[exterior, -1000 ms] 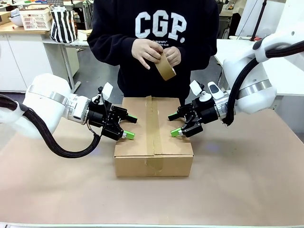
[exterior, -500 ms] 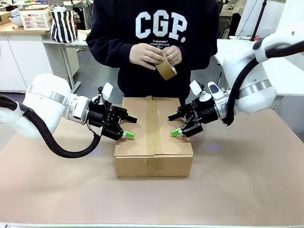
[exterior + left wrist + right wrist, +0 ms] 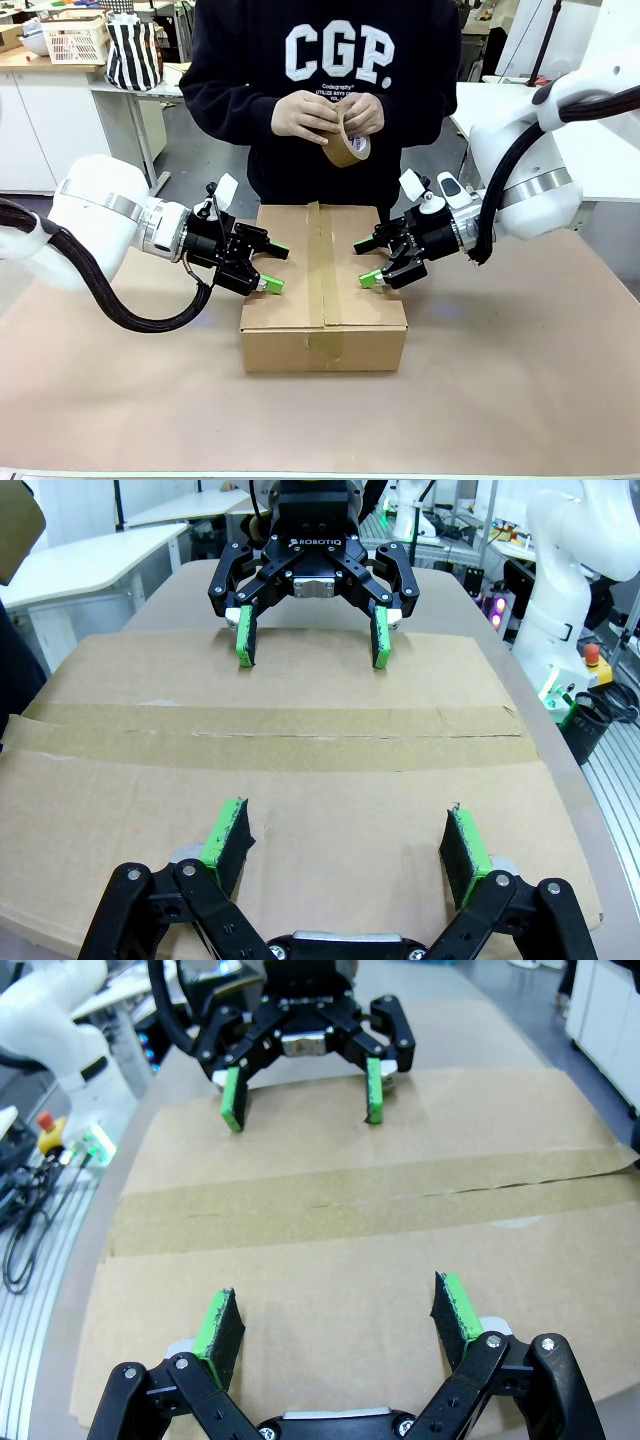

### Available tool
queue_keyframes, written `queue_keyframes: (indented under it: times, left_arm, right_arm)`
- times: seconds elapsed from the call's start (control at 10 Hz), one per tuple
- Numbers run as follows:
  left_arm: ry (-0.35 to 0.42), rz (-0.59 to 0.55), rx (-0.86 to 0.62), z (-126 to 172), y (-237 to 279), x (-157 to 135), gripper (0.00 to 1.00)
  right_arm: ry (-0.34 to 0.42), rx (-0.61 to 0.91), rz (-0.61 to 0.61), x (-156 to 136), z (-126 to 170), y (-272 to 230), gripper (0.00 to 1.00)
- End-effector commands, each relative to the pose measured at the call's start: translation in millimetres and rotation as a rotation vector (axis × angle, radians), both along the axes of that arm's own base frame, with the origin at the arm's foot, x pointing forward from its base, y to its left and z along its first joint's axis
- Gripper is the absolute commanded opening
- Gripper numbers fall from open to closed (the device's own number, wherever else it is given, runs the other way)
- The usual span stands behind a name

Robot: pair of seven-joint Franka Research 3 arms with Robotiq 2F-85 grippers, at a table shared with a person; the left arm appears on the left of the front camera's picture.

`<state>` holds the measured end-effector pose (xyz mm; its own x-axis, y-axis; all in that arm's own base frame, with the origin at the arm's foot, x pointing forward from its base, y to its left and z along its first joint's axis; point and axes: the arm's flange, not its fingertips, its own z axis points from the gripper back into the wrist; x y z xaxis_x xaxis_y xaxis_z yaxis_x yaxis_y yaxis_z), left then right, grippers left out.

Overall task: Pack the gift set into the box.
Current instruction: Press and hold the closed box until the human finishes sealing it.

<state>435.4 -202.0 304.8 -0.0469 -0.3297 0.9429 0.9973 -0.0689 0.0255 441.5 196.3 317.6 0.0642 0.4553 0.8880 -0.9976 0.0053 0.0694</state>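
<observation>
Holding left gripper [image 3: 276,266] and right gripper [image 3: 365,262] over opposite sides of one taped box [image 3: 285,312], sitting mid-tabletop [image 3: 500,385]; both jaws apart, empty. Opposite, gripping one tape roll [image 3: 347,146] in two hands [image 3: 305,112].

The table [image 3: 500,380] has a flat, matte brown surface. One item rests directly on it: the box [image 3: 323,300], a shallow brown cardboard carton lying flat on its base. The top flaps are closed. A brown tape strip [image 3: 323,265] covers the centre seam lengthwise and continues down the box's near wall. Bare table surface lies to the left of the box, to its right, and in a wide band on its near side. The box's far end sits close to the table's far edge.
</observation>
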Motion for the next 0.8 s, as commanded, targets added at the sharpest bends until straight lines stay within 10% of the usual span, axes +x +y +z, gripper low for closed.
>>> queue_keyframes:
  times: [0.0,0.7]
  left_arm:
    - [0.003,-0.013,0.004,-1.5,2.1,-1.3,1.00]
    - [0.003,-0.013,0.004,-1.5,2.1,-1.3,1.00]
  right_arm:
    - [0.004,-0.003,-0.006,-0.4,-1.1,-0.5,1.00]
    - [0.004,-0.003,-0.006,-0.4,-1.1,-0.5,1.00]
